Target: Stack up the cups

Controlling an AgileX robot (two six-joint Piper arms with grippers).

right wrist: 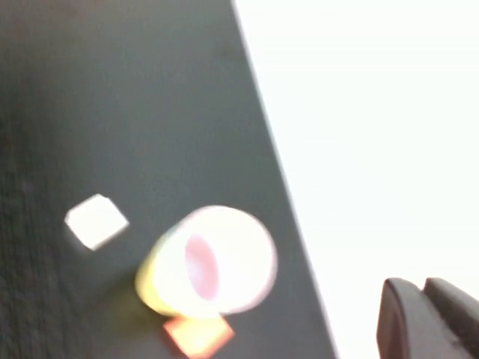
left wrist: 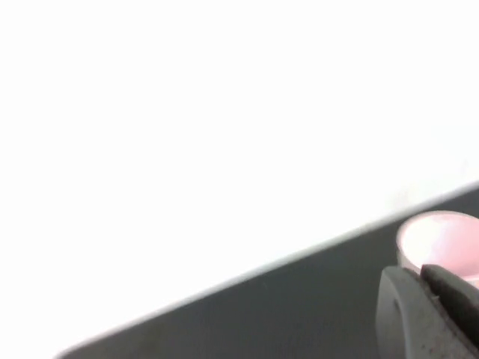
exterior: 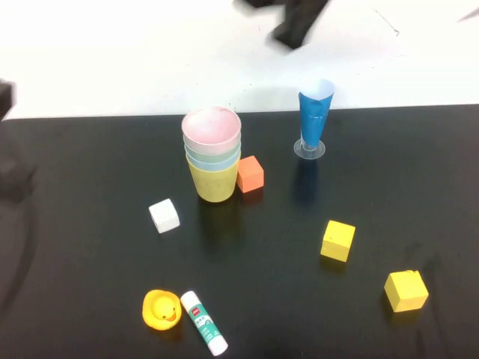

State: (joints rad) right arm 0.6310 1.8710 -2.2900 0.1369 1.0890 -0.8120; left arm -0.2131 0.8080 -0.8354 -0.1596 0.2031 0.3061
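The cups stand nested in one upright stack on the black table: the yellow cup (exterior: pixel 213 183) at the bottom, pale green (exterior: pixel 213 164) and light blue (exterior: pixel 213 154) rims above it, the pink cup (exterior: pixel 212 129) on top. The stack also shows in the right wrist view (right wrist: pixel 206 262), and the pink rim shows in the left wrist view (left wrist: pixel 441 239). My left gripper (left wrist: pixel 419 274) is shut and empty, raised high, to the left of the stack. My right gripper (right wrist: pixel 423 288) is shut and empty, raised over the white area behind the table (exterior: pixel 298 22).
An orange cube (exterior: pixel 250 173) touches the stack's right side. A white cube (exterior: pixel 164 215) lies front left of it. A tall blue cone cup (exterior: pixel 314 120) stands back right. Two yellow cubes (exterior: pixel 337 240) (exterior: pixel 406 290), a rubber duck (exterior: pixel 162 309) and a glue stick (exterior: pixel 203 322) lie nearer the front.
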